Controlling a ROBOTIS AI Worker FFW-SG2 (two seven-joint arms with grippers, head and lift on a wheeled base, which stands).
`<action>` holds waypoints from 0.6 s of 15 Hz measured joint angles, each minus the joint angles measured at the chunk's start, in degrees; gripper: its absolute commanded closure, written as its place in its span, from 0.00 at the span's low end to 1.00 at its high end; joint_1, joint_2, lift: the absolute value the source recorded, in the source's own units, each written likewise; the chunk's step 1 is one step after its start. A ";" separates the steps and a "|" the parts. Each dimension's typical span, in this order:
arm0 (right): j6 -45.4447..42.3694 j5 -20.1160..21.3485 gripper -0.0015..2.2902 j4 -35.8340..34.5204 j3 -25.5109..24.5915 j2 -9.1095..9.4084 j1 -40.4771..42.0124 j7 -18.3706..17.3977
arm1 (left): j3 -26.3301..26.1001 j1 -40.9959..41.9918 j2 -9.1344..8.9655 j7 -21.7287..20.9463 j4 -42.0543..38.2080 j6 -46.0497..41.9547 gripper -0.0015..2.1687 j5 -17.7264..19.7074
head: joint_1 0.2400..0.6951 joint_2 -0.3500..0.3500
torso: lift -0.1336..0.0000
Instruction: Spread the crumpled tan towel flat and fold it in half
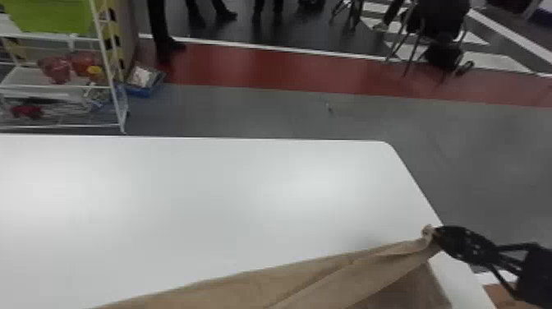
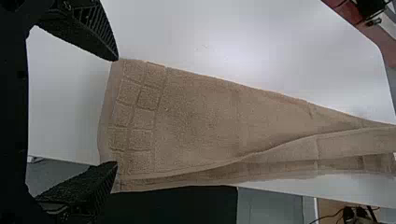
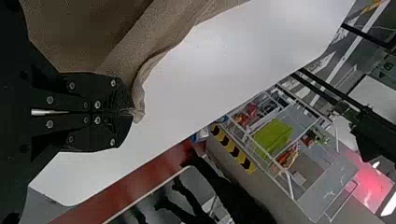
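In the head view my right gripper (image 1: 437, 234) is at the table's right edge, shut on a corner of the tan towel (image 1: 312, 279), which stretches from there toward the lower left. The right wrist view has the right gripper (image 3: 130, 112) with its two fingers pressed together on the bunched corner of the towel (image 3: 154, 46). In the left wrist view my left gripper (image 2: 116, 112) stands open, its fingers far apart at either side of the towel's banded end. From that wide end the towel (image 2: 201, 121) narrows, with a long fold along one side.
The white table (image 1: 205, 197) lies under and beyond the towel; its far right corner is rounded. A white wire shelf (image 1: 61, 86) with a green bin (image 1: 51, 16) stands past the far edge at left. A chair (image 1: 435, 20) is on the floor at the back right.
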 measured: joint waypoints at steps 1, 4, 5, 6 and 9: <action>-1.74 0.39 0.58 0.64 0.06 -0.14 0.29 -0.02 | 0.02 0.00 0.00 0.00 0.20 0.00 0.05 0.02 | 1.00 0.17 | 0.08; -14.96 3.13 0.58 1.92 -0.15 -0.43 4.82 -2.73 | 0.08 0.00 0.01 0.00 0.65 -0.01 0.05 0.14 | 1.00 0.21 | 0.08; -19.00 4.37 0.58 2.27 -0.36 -0.60 6.57 -4.63 | 0.00 -0.02 0.04 0.00 0.79 -0.04 0.05 0.15 | 1.00 0.22 | 0.08; -22.07 5.74 0.57 2.75 -0.69 -0.84 7.76 -6.87 | -0.14 -0.15 0.05 0.00 0.87 -0.04 0.05 0.13 | 1.00 0.23 | 0.08; -28.86 12.34 0.57 5.23 -1.45 -2.04 10.01 -13.57 | -0.94 -0.46 -0.06 0.00 1.01 -0.10 0.05 0.07 | 1.00 0.21 | 0.08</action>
